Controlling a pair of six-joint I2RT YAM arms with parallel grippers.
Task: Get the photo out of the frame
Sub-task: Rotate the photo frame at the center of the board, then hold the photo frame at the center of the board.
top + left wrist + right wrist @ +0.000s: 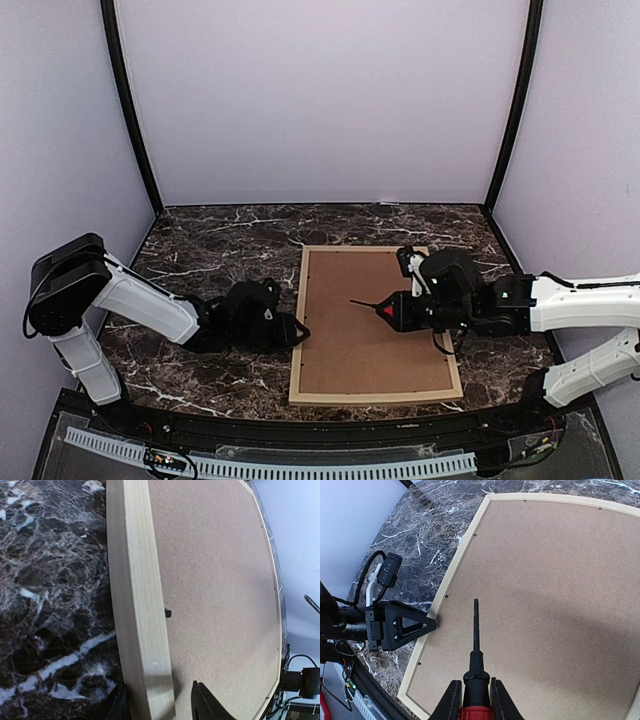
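The light wood frame (375, 397) lies face down on the marble table, its brown backing board (370, 320) filling the middle. The photo is hidden under that board. My left gripper (298, 332) is at the frame's left rail, open. In the left wrist view its fingers straddle the moulding (137, 605), and the inner finger (200, 700) hovers over the board (220, 605) with a gap to the wood. My right gripper (476, 690) is shut on a red-handled screwdriver (476, 645). The black shaft points across the board (555, 605) towards the left rail (455, 575).
A small black retaining tab (167, 613) sits at the inner edge of the left rail. Dark marble table (220, 250) surrounds the frame, with purple walls behind and at the sides. The table's near edge carries a black rail (300, 430).
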